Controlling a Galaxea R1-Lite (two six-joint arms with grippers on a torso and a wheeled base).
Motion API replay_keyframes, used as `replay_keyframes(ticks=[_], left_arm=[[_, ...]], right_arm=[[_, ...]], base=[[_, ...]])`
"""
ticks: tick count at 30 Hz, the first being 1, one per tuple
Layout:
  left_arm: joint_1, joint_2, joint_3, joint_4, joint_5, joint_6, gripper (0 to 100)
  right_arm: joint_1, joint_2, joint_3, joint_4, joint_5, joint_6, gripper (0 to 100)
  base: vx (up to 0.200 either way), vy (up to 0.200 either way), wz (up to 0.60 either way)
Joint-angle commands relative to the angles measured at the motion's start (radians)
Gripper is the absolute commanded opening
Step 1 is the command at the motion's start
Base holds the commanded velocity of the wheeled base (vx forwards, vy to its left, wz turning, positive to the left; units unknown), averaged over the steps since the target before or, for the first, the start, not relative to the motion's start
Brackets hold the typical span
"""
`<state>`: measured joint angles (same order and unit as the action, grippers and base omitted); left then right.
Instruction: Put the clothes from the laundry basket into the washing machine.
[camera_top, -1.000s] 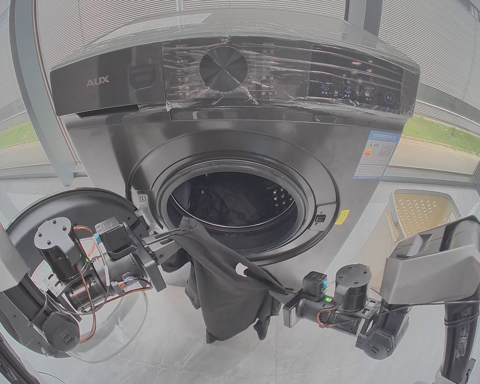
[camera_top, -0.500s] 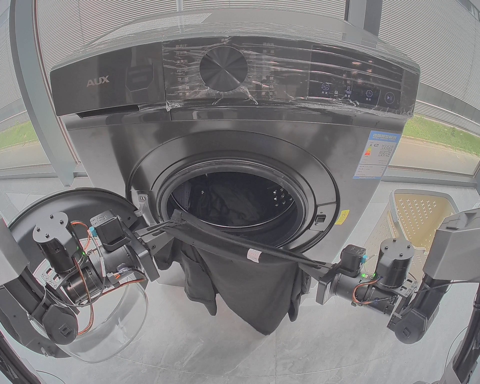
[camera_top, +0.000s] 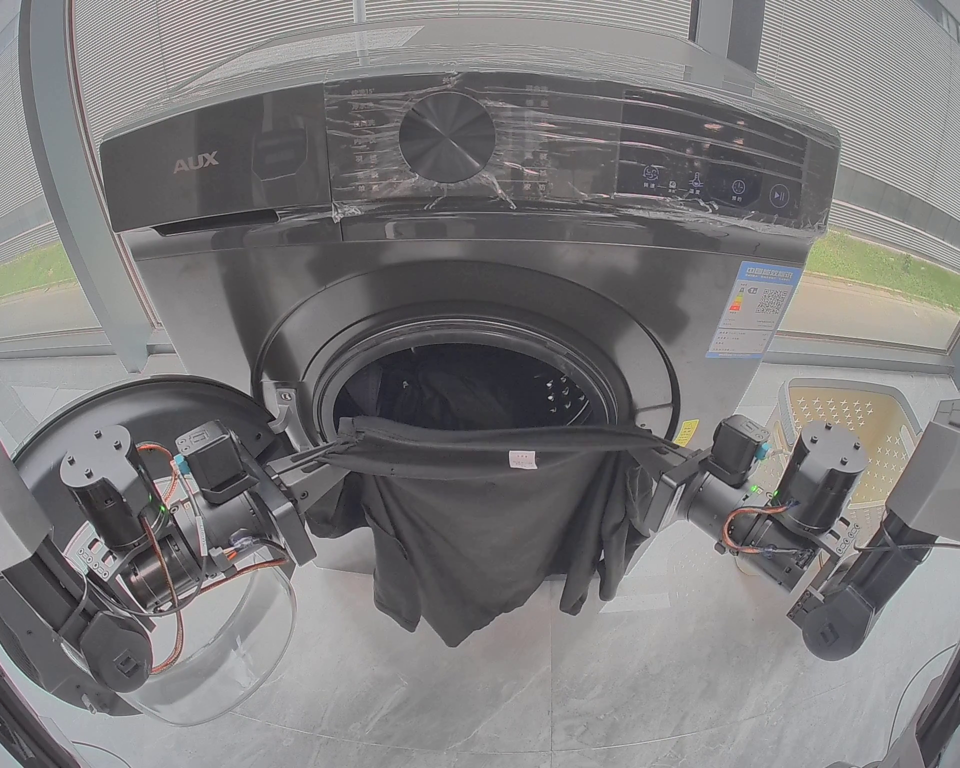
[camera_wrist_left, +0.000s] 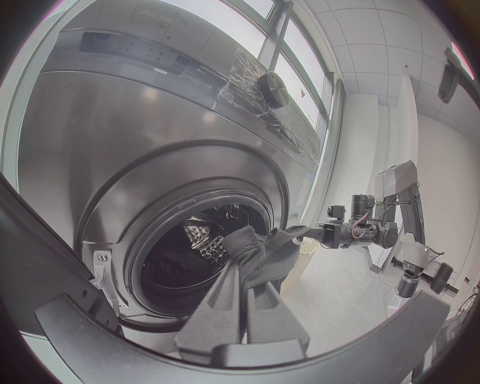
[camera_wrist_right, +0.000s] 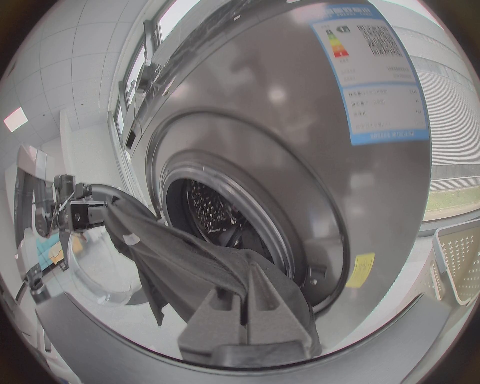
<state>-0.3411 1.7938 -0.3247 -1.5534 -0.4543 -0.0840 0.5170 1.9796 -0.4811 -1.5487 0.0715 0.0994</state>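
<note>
The left gripper (camera_top: 335, 452) is clamping one end of a black garment (camera_top: 480, 520), and the right gripper (camera_top: 652, 458) is pinching the other end, both with fingers closed on the cloth. Between them the garment is stretching level across the lower mouth of the washer (camera_top: 450, 270), with the rest hanging below the grippers. Behind it, dark clothes (camera_top: 460, 385) are lying in the drum. The open door (camera_top: 150, 415) is standing behind the left gripper, and the basket (camera_top: 860, 412) is sitting just beyond the right one.

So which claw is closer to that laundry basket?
Right. The right gripper, gripping the black garment, sits beside the laundry basket; the left gripper is across the drum opening, near the open door.
</note>
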Motion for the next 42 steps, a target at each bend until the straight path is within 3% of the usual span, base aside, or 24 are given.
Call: replay_keyframes(ticks=[1,7,19,42], left_arm=[[0.002,-0.017,0.006,-0.004,0.0,0.0,0],[0.005,-0.022,0.024,-0.004,-0.001,0.001,0],[0.068,-0.045,0.045,-0.004,-0.001,0.01,0],[0.066,-0.063,0.041,-0.002,-0.001,0.009,0]], right_arm=[[0.021,-0.036,-0.031,-0.001,-0.018,0.008,0],[0.043,-0.061,-0.067,-0.001,-0.055,0.01,0],[0.087,-0.15,-0.077,0.001,-0.053,0.022,0],[0.14,-0.139,-0.042,-0.001,-0.056,0.022,0]], base=[[0.0,0.0,0.0],[0.0,0.0,0.0],[0.0,0.0,0.0],[0.0,0.0,0.0]])
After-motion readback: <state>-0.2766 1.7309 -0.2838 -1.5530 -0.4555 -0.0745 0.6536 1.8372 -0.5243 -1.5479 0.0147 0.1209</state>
